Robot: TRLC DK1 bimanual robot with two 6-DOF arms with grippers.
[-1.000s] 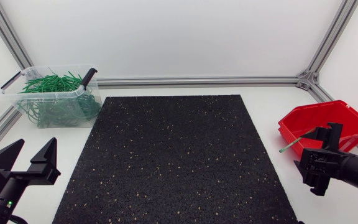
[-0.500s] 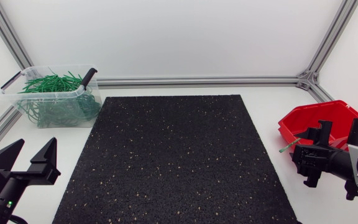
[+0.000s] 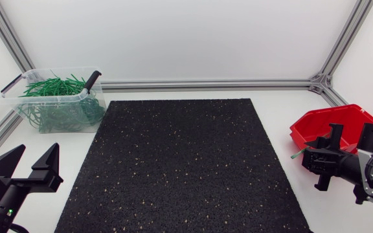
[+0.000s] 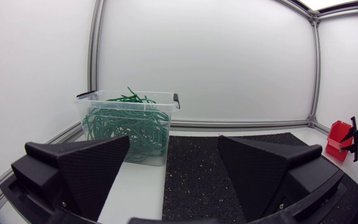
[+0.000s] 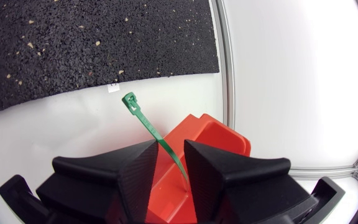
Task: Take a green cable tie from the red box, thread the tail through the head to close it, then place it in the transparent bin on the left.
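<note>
Black right claw (image 5: 171, 152) stood nearly closed, its fingers pinching a green cable tie (image 5: 143, 121) low in the narrow gap. The tail end was showing between the fingers. The tie slanted out ahead of the claw, past the red box (image 5: 219, 140) rim, with its head above white bench (image 5: 55, 137), short of the speckled mat (image 5: 92, 43).

Step in hand, by my reading: closing the right claw on the tie at the box. To do it well: make the pinch firm before any lift, and leave the head end free for the other arm.

Left claw (image 4: 173, 158) was wide open and empty, raised over the near left of the bench, well apart. The transparent bin (image 4: 151, 93) stood beyond it, heaped with green ties (image 3: 54, 86).
</note>
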